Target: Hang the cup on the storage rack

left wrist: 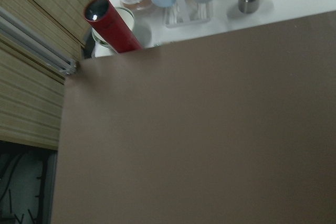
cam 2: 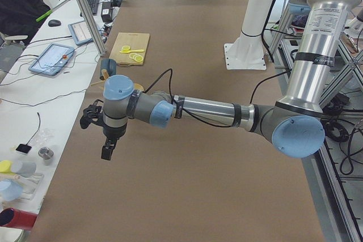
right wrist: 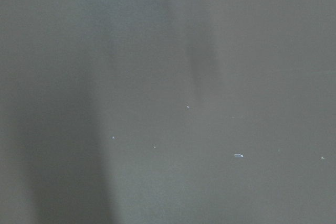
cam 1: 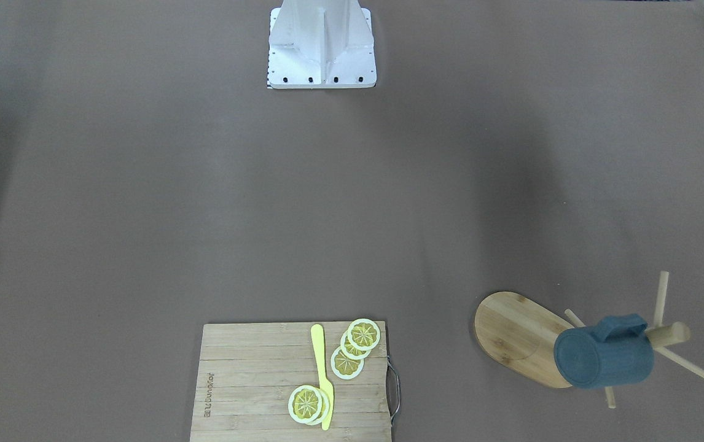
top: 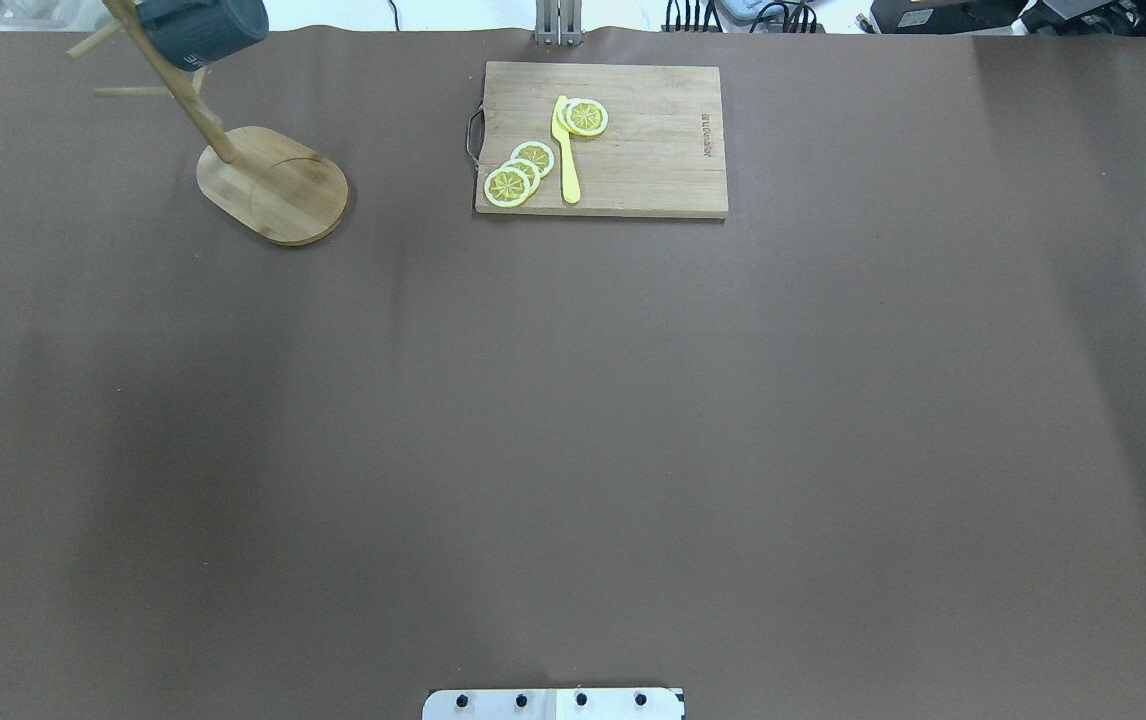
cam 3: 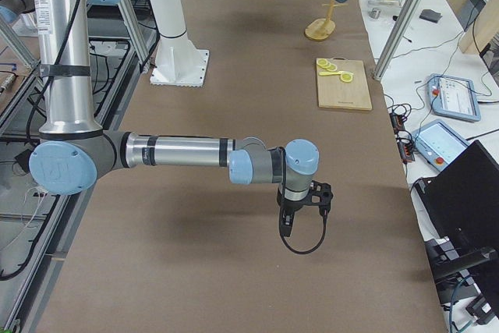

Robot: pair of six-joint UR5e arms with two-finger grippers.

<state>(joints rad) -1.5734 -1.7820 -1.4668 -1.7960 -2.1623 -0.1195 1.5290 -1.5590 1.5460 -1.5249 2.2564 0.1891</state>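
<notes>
Overhead view, far left corner: the storage rack (top: 278,185) has its top cut off by the frame edge, and so does the cup (top: 203,30) hanging on it. In the front-facing view the cup (cam 1: 604,356) hangs mouth away from the post with its handle up against the post. The peg through the handle is hidden. The cup's lettering is too small to read. The left pincer (cam 2: 106,152) shows only in the left side view, small and dark, pointing down over the surface (top: 573,450). Can't tell how far apart its fingers are, but it holds nothing. The right pincer (cam 3: 286,228) shows only in the right side view, also empty, and again can't tell how far apart the fingers are. The wrist views give no fingers: the left one shows a surface edge with clutter beyond, the right one a blurry bare patch.

Edges and room: the rack base (cam 1: 512,331) sits near the far left corner. The cutting board (top: 633,150) lies centre, close to the far edge and well apart from the rack. The brown surface spreads wide from there toward the robot base (top: 553,703) and to the right edge.

Counts: one cup, one rack with four free pegs visible, one board, one yellow knife (top: 565,150). Five lemon slices (top: 508,186) lie on the board, three overlapping left of the knife and two overlapping at its tip.
</notes>
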